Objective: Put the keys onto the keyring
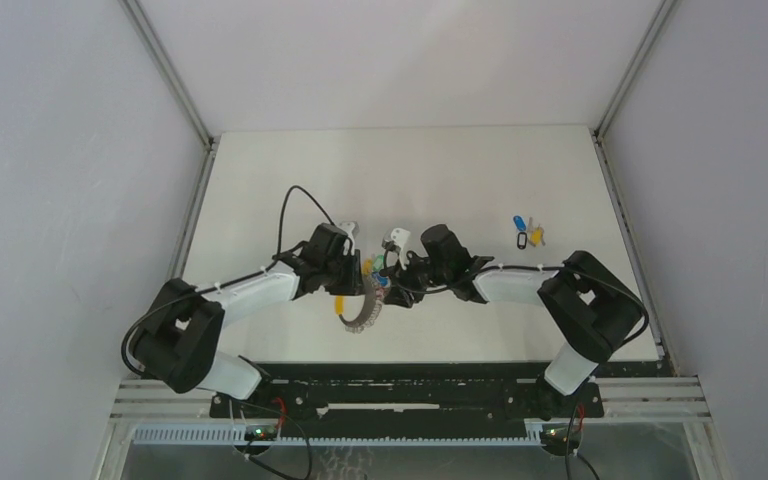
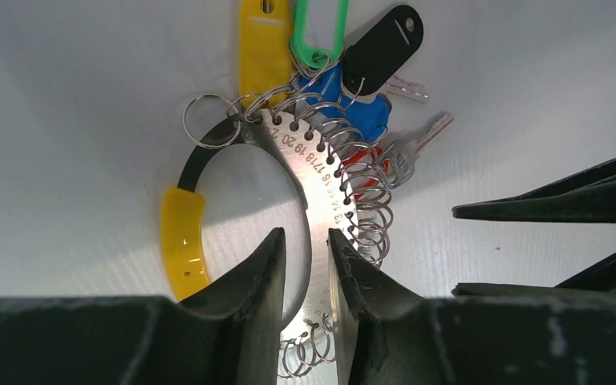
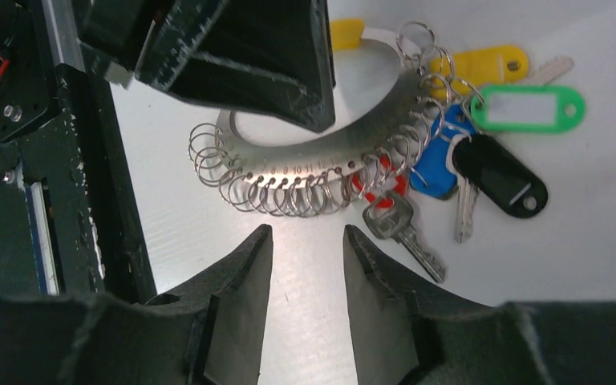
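The keyring (image 2: 313,168) is a curved metal band with numbered holes, a row of small wire rings and a yellow section (image 2: 180,241). It lies on the white table (image 1: 290,180) between both arms. Yellow (image 2: 263,48), green (image 2: 317,32), black (image 2: 381,40) and blue (image 2: 353,96) tagged keys hang at its far end. My left gripper (image 2: 306,237) stands over the band with its jaws narrowly apart and a sliver of table beside the band. My right gripper (image 3: 307,233) is open and empty, just short of the wire rings (image 3: 289,196). Three loose keys (image 1: 525,232) lie at the right.
A silver key (image 3: 401,233) with a red tag lies by the band, close to my right fingers. The left gripper's black body (image 3: 249,48) looms over the ring in the right wrist view. A black rail (image 1: 410,400) carries both arm bases. Grey walls enclose the table.
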You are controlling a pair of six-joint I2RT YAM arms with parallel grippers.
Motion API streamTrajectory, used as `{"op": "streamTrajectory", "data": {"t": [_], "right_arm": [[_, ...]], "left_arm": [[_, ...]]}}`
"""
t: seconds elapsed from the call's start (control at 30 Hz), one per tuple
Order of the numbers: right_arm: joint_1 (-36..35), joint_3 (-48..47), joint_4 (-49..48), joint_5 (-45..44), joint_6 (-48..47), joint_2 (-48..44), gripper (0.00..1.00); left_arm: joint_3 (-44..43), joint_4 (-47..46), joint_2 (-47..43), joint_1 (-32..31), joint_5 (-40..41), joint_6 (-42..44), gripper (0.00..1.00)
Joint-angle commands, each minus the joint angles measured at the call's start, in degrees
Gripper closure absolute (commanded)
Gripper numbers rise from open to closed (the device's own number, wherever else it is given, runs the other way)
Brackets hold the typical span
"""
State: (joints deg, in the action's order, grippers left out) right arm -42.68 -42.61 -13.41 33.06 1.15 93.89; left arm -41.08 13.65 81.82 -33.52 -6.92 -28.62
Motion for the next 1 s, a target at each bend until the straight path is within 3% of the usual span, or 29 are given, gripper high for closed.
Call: {"op": "streamTrajectory", "data": {"t": [0.0,0.97], "right_arm": [[-1.5,-4.6,2.4,-1.0,-3.4,2.1,0.62],[-2.1,-12.1,5.9,-5.0,1.7,9.3,0.79]], "left_arm": [[-0.4,-2.7,1.5,0.8,-2.5,-0.8,0.7],[-0.3,-2.0,4.9,1.0,-3.4,0.5,0.73]]}}
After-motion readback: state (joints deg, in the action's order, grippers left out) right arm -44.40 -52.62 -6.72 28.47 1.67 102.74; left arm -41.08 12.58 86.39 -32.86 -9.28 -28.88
